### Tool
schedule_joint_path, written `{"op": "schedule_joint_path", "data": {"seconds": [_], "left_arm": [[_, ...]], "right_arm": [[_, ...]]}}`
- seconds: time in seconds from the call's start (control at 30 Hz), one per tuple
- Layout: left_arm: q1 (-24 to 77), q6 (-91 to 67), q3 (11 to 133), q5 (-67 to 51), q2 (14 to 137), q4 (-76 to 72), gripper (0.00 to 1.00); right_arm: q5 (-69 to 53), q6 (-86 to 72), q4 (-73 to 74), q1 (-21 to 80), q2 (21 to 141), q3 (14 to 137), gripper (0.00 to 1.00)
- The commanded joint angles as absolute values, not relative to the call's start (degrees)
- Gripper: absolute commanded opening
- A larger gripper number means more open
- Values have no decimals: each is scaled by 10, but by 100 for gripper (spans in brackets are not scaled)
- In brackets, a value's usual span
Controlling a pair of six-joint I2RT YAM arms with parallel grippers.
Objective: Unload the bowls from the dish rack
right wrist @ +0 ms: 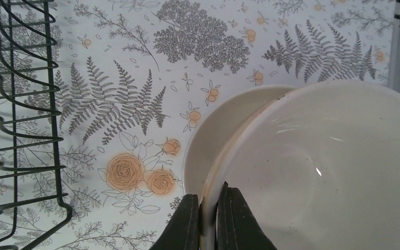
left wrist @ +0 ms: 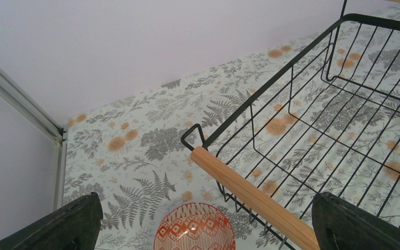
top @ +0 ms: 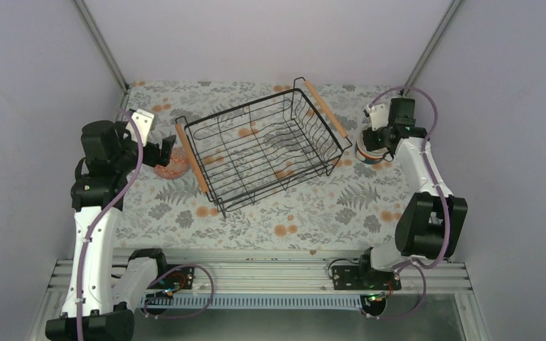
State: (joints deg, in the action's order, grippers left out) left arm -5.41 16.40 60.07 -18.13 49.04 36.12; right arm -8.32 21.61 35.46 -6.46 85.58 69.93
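Observation:
The black wire dish rack (top: 263, 145) with wooden handles lies tilted mid-table, and I see no bowls in it. An orange patterned bowl (top: 173, 166) sits on the cloth by the rack's left handle (left wrist: 250, 195). My left gripper (top: 162, 151) hovers high above the orange bowl (left wrist: 194, 230), open wide, with nothing between its fingers (left wrist: 78, 224). At the right, my right gripper (right wrist: 208, 197) is shut on the near rim of a beige bowl (right wrist: 317, 166), which it holds up above a white bowl (right wrist: 213, 133). Both bowls are beside the rack's right handle.
The floral cloth (top: 306, 213) covers the table, with grey walls close on both sides and corner posts (top: 103, 42) at the back. The rack's wire corner (right wrist: 26, 104) is left of the right gripper.

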Motion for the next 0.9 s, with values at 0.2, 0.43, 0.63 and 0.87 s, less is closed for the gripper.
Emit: {"op": "schedule_joint_path", "data": {"seconds": [0.2, 0.43, 0.63, 0.87], "left_arm": [[-61, 162, 597, -197, 480, 366, 100], [-62, 162, 600, -203, 481, 366, 100], [-63, 162, 601, -204, 482, 368, 100], [-65, 163, 599, -204, 480, 368, 100]], "right_arm": [[-61, 229, 297, -64, 872, 703, 4], [-31, 239, 305, -49, 879, 706, 4], [-6, 243, 300, -33, 901, 709, 4], [15, 242, 290, -17, 914, 713, 4]]}}
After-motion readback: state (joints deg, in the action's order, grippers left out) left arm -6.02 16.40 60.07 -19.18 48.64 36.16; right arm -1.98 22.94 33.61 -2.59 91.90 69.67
